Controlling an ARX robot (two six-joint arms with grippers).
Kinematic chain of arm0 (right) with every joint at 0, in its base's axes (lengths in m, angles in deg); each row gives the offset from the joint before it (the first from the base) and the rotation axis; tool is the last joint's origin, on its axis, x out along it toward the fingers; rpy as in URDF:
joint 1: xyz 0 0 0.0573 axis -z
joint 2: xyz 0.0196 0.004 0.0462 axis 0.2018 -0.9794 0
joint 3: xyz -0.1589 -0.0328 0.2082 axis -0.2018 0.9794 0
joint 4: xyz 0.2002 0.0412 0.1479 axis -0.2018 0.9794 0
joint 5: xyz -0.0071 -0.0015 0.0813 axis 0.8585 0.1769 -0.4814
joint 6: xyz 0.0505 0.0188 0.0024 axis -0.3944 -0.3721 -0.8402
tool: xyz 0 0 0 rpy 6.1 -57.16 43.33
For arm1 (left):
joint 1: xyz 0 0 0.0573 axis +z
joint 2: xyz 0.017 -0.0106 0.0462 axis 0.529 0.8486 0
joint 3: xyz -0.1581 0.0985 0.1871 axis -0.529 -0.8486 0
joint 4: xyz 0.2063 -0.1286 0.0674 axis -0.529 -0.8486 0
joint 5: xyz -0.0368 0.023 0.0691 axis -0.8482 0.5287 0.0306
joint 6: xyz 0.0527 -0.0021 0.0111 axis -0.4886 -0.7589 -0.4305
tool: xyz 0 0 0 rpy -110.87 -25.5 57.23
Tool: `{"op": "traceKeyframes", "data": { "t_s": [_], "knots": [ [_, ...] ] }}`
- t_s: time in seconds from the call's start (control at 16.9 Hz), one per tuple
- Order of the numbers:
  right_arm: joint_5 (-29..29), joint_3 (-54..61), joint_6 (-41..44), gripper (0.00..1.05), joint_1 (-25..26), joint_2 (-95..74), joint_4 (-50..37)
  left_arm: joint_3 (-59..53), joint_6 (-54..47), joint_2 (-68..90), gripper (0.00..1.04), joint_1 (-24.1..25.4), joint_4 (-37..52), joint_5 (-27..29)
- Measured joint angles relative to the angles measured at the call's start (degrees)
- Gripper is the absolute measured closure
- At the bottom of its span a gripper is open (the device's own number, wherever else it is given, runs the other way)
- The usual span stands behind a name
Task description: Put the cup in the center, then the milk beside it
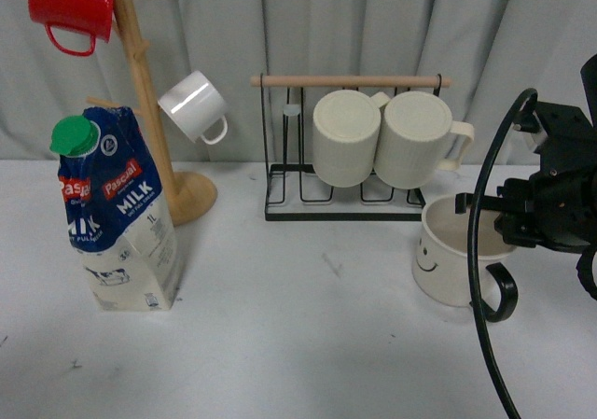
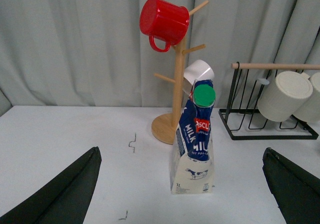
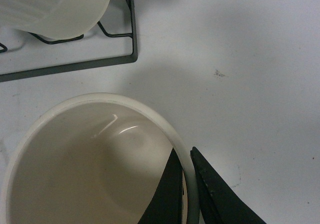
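Note:
The cream cup (image 1: pixel 446 268), with a black smiley face and a black handle, stands on the white table at the right, in front of the wire rack. My right gripper (image 1: pixel 490 216) is shut on the cup's rim, one finger inside and one outside; the right wrist view shows this grip (image 3: pixel 186 153) on the cup (image 3: pixel 90 169). The milk (image 1: pixel 119 216) stands upright at the left, also seen in the left wrist view (image 2: pixel 195 144). My left gripper (image 2: pixel 181 153) is open and empty, short of the carton. The center (image 1: pixel 298 298) is bare white tabletop with small black marks (image 2: pixel 132 143).
A wooden mug tree (image 1: pixel 149 111) at the back left holds a red mug (image 1: pixel 70 8) and a small white mug (image 1: pixel 194 106). A black wire rack (image 1: pixel 340 212) holds two ribbed cream mugs (image 1: pixel 347 137). A black cable (image 1: pixel 480 251) loops in front of the cup.

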Motion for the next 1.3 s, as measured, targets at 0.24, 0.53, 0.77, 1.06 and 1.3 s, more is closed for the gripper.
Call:
{"op": "traceKeyframes", "data": {
  "t_s": [0.24,0.53,0.77,1.06,1.3],
  "knots": [
    [-0.9,3.0,0.4,1.01,-3.0,6.7,1.9,0.0,0.0,0.0,0.07,0.0,0.0,0.0],
    [2.3,0.9,-2.6,1.01,-9.7,6.7,4.4,0.0,0.0,0.0,0.07,0.0,0.0,0.0],
    [6.0,-3.0,-6.2,1.01,-13.6,2.7,6.3,0.0,0.0,0.0,0.07,0.0,0.0,0.0],
    [7.2,-5.3,-10.8,1.01,-15.8,-0.9,7.3,0.0,0.0,0.0,0.07,0.0,0.0,0.0],
    [8.6,-5.7,-12.7,1.01,-15.6,-1.4,8.2,0.0,0.0,0.0,0.07,0.0,0.0,0.0]
  ]
}}
